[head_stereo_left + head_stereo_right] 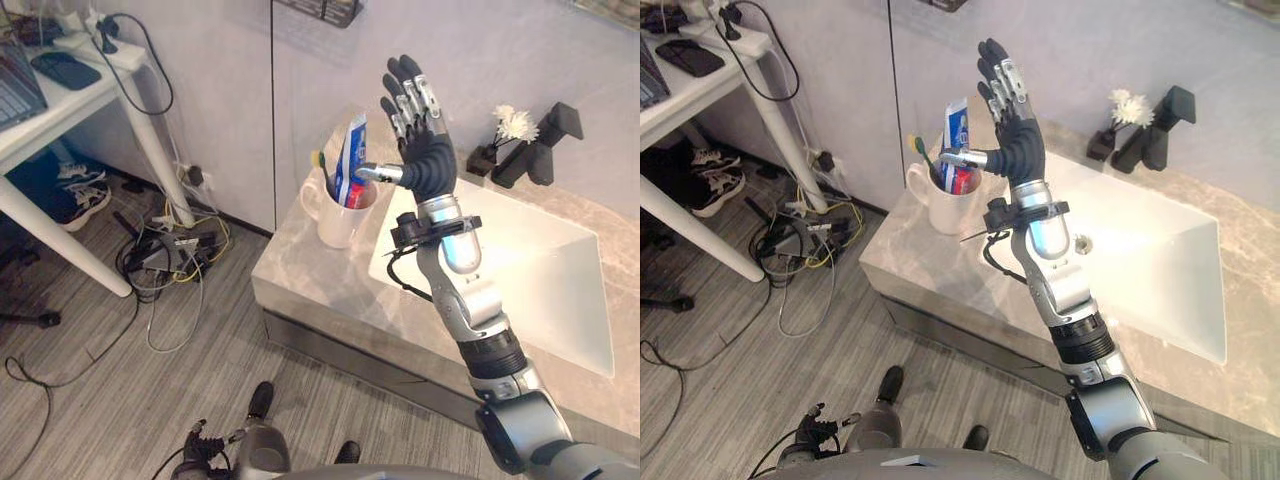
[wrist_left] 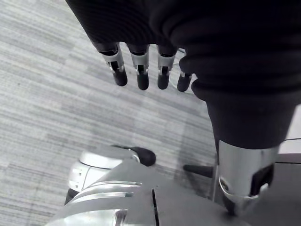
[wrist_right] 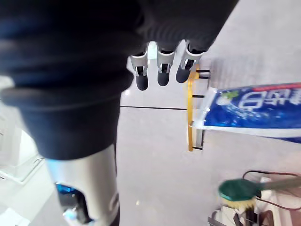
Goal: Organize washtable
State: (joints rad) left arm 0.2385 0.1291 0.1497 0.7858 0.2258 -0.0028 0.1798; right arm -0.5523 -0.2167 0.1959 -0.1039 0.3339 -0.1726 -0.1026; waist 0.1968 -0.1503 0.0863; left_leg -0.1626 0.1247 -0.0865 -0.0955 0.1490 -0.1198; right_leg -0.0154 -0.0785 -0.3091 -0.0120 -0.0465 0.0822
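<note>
- A stone-look bench (image 1: 310,290) is running along a pale grey wall through the right half of the head views. A grey striped floor (image 1: 100,400) is spreading across the lower left.
- A white sink (image 1: 560,300) is lying sunk in the bench. At the upper right a black faucet (image 1: 540,150) is standing behind it, just beside a small dark vase (image 1: 482,160) of white flowers (image 1: 515,124).
- A white mug (image 1: 340,225) is standing near the bench's left corner, in the upper middle of the frame. It is holding a blue-and-white toothpaste tube (image 1: 352,150) and a green-headed toothbrush (image 1: 322,168), both leaning out over its rim.
- The right hand (image 1: 425,150) is standing raised just right of the mug with its fingers straight and apart, holding nothing. Its thumb is pointing sideways at the tube by the mug's rim — whether it is touching the tube cannot be told.
- The left hand (image 2: 140,70) is hanging low over the floor, fingers straight and empty.
- At the upper left a white bench (image 1: 60,115) is standing — shoes (image 1: 80,190) are lying under it and a tangle of cables (image 1: 165,250) beside its leg.
</note>
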